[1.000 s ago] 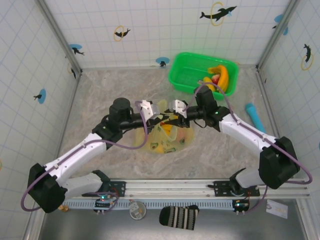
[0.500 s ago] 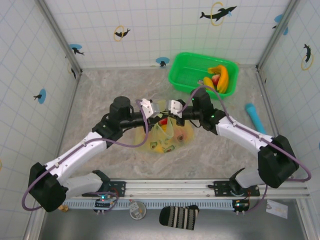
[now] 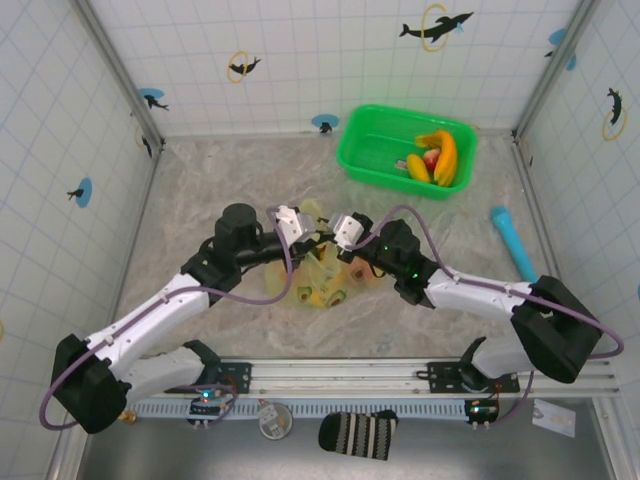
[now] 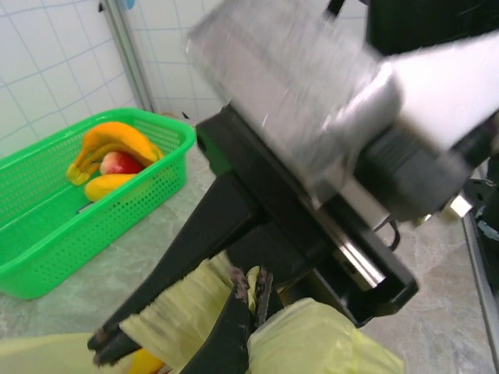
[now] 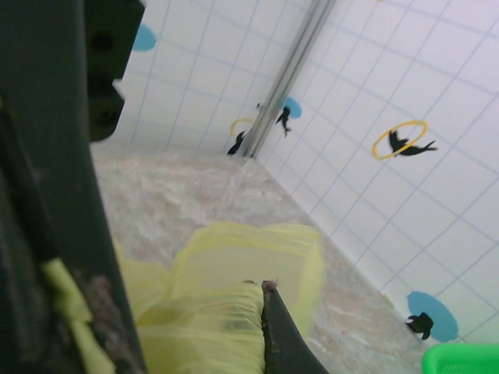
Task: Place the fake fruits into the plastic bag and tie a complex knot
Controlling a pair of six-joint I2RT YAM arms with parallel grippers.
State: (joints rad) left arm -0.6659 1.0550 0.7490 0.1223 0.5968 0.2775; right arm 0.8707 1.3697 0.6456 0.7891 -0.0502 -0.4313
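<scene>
Marbled grey table (image 3: 200, 190), white tiled walls (image 3: 300, 60) with dolphin stickers. Overhead: plastic bag (image 3: 335, 282) mid-table, fake fruits (image 3: 322, 296) showing through; more (bananas, a red one) in green basket (image 3: 375, 150), back right. Left claw (image 3: 308, 232) and right claw (image 3: 335, 243) meet over bag. Wrist views: each claw pinched shut on yellow bag plastic

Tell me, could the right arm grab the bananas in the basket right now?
Probably not at once: the right gripper is shut on the bag and would have to let go first. Otherwise the bananas lie uncovered in the basket on its side, with nothing in between.
</scene>
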